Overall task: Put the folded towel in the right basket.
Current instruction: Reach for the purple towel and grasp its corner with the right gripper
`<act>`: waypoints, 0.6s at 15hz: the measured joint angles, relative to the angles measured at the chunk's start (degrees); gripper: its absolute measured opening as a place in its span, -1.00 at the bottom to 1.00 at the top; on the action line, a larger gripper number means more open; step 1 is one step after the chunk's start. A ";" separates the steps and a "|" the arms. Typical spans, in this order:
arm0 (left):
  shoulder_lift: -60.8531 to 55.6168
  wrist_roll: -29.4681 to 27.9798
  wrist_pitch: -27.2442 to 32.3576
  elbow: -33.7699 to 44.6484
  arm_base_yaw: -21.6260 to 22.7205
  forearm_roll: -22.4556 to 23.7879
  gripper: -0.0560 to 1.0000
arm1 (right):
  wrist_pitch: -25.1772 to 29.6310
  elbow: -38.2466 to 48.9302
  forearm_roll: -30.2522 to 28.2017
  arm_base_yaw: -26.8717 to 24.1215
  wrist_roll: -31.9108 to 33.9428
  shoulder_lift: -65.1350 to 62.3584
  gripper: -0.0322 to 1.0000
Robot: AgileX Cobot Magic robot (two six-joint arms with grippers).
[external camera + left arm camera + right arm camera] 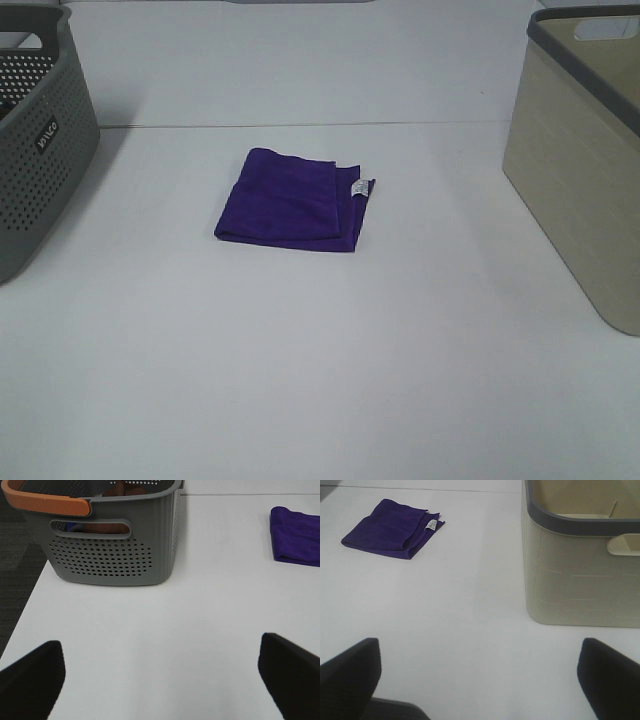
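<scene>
A folded purple towel [292,199] with a small white tag lies flat on the white table, near the middle. It also shows in the left wrist view [296,535] and the right wrist view [390,527]. The beige basket with a grey rim [585,150] stands at the right edge; it shows in the right wrist view [580,570] too. My left gripper [160,680] is open and empty, far from the towel. My right gripper [480,680] is open and empty, beside the beige basket. Neither gripper shows in the high view.
A grey perforated basket [35,140] stands at the left edge; in the left wrist view [110,545] it has an orange handle and things inside. The white table [320,380] spreads between the baskets. Dark floor lies off the table's left edge [15,580].
</scene>
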 joint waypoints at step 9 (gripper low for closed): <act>0.00 2.75 0.00 0.00 0.00 -1.78 0.98 | 0.00 0.00 0.00 0.00 0.00 0.00 0.95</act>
